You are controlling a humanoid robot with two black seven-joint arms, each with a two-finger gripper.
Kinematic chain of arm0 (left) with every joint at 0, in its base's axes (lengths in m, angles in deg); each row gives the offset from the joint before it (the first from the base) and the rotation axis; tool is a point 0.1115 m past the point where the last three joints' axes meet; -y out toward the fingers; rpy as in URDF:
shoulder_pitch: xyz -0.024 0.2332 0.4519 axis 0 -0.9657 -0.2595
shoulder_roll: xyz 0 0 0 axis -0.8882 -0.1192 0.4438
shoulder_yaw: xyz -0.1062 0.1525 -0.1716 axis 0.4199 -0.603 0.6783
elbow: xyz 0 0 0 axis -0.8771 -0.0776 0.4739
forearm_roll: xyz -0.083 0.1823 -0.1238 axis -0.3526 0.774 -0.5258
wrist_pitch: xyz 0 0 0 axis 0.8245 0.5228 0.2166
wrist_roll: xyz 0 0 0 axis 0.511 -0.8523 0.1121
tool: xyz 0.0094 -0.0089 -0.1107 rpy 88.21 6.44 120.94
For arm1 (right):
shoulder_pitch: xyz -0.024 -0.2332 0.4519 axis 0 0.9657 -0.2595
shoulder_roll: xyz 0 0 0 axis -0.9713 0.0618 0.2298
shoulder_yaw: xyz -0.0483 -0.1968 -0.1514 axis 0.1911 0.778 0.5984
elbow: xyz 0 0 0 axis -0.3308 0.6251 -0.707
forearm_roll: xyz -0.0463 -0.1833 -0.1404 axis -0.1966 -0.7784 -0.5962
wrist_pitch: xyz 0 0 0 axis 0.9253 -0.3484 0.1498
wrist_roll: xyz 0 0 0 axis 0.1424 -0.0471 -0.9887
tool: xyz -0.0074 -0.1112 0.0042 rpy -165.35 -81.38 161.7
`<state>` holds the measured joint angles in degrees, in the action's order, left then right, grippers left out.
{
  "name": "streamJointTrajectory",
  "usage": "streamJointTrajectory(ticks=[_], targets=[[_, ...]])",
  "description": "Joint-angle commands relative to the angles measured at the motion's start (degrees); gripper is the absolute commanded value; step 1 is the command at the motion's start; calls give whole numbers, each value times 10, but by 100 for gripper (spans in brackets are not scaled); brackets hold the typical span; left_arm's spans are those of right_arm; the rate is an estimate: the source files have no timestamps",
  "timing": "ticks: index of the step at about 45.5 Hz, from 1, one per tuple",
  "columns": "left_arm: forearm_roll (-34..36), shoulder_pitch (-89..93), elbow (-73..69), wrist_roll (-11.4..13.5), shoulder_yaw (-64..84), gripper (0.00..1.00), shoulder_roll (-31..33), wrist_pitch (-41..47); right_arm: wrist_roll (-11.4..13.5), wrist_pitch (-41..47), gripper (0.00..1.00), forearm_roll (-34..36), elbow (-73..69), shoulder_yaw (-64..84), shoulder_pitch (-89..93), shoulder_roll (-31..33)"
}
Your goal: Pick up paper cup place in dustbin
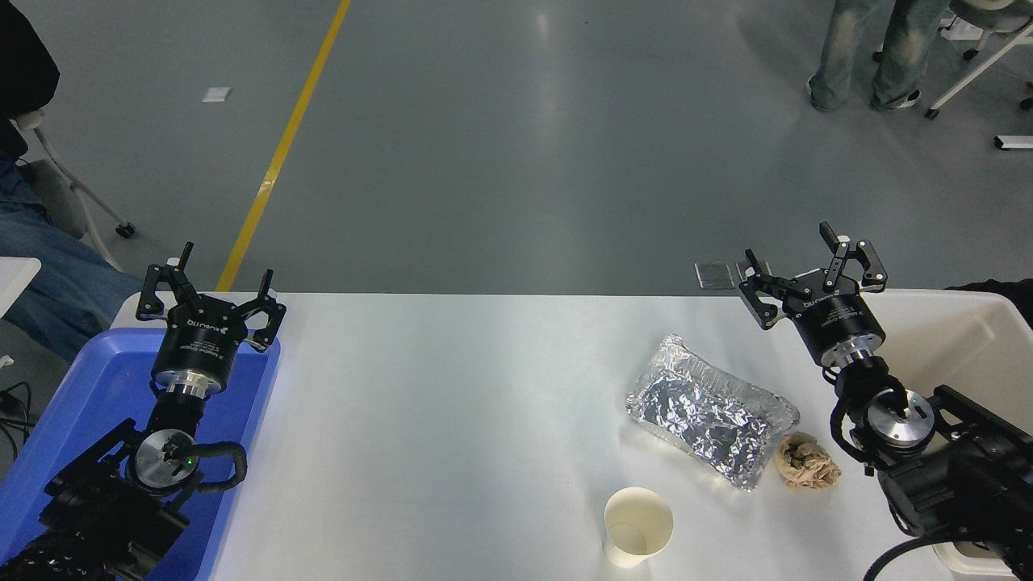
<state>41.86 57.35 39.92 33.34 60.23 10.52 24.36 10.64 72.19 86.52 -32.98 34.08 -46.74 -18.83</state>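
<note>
One paper cup is seen nearest the camera, standing upright and open-mouthed on the white table close to its near edge, apart from everything else and untouched. It is judged to be light, thin-walled and easily crushed, so a gentle pinch across the upper wall just under the rolled rim, where the paper is stiffest, is thought best; too hard a squeeze would probably buckle it, and a nudge could tip it over. Just beyond and to the right, a crumpled brown paper ball is found touching or almost touching the near corner of a foil container, which lies at a slant. At the right edge the cream-white dustbin is seen, partly hidden by the right arm, with its rim showing beyond the arm. The right gripper is held above the table's far edge, well apart from the cup, with its fingers spread and nothing between them. At the lower left, the left gripper is parked over a blue tray, its fingers likewise spread and empty. Farther off, a person's legs are seen on the grey floor.
</note>
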Motion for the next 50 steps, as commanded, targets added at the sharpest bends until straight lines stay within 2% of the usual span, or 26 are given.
streamJointTrajectory(ticks=[1,12,18,24,31,33,43,50], targets=[[3,0,0,2,-1,100,0,0,0,1,100,-1,-1,2,4,0],[2,1,0,1,0,100,-1,0,2,1,100,-24,-4,13,-9,1],[2,2,1,1,-1,100,-1,0,3,0,100,-92,-15,55,-52,11],[2,2,0,1,-1,100,-1,0,11,1,100,-202,-36,124,-118,56],[2,1,0,1,-1,100,-1,0,13,1,100,-333,-93,269,-232,123],[2,2,1,1,-1,100,-1,0,23,2,100,-376,-119,351,-296,146],[1,1,0,1,0,100,-1,1,32,8,100,-493,-208,639,-504,162],[1,1,1,1,0,100,-1,0,36,30,100,-525,-298,825,-649,159]])
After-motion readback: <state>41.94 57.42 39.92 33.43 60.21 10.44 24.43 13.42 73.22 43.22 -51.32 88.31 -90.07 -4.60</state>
